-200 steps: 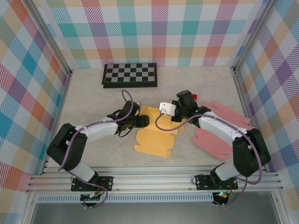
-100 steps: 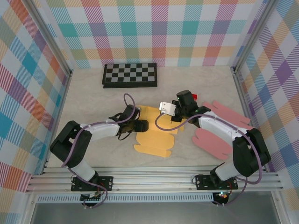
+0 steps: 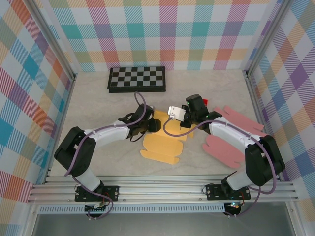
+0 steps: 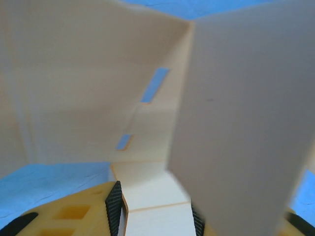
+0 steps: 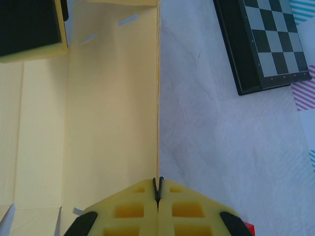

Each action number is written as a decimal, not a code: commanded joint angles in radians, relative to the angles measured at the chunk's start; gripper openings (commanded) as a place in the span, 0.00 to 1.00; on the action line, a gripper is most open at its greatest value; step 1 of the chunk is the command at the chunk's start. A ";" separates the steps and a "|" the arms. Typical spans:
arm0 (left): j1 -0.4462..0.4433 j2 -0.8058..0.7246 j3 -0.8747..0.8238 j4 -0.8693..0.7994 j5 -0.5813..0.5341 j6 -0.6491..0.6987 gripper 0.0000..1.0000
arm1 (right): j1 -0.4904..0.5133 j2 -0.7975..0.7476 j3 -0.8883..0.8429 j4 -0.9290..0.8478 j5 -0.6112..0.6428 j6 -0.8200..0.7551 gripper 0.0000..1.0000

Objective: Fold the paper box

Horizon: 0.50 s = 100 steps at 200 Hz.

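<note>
The pale marbled desk (image 3: 98, 98) carries everything, and near its middle lies the task's thing, the yellow die-cut paper box blank (image 3: 165, 145), mostly flat, with its far part lifted between the 2 arms. It looks light, thin and springy: panels will likely bend along the scored lines but crease or tear if pinched hard, and a flat sheet on a smooth top will probably slide unless 1 side is pinned. The best holds, I judge, are the free edges and flap corners, close to a score line, so the fold goes where it is meant to. To the right of the blank lie pink flat sheets (image 3: 231, 135), partly under the right arm, and at the far side sits a black-and-white folding chessboard (image 3: 137, 78), well apart from the box. The left hand (image 3: 150, 125) is at the blank's far left corner; in its wrist view its black pads (image 4: 114, 199) stand partly apart with a pale panel between them and a raised flap blurred on the right, and whether they bear on the paper I cannot tell. The right hand (image 5: 158, 186) is fully closed, pinching the thin right edge of a yellow panel that runs straight into its fingertips.
</note>
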<state>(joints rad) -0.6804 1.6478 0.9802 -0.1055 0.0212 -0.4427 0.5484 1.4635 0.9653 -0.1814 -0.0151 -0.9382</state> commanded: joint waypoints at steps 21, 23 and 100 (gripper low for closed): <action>-0.047 0.092 0.032 -0.017 0.024 -0.084 0.44 | -0.005 0.011 0.024 0.006 -0.006 0.032 0.00; -0.048 0.095 0.032 -0.015 0.025 -0.088 0.44 | -0.005 0.011 0.022 0.006 -0.006 0.031 0.00; -0.071 0.122 0.013 0.069 0.020 -0.245 0.46 | -0.005 0.018 -0.002 0.019 -0.003 0.037 0.00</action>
<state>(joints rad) -0.7170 1.7607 0.9955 -0.0479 0.0334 -0.6022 0.5419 1.4784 0.9634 -0.2043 0.0151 -0.9306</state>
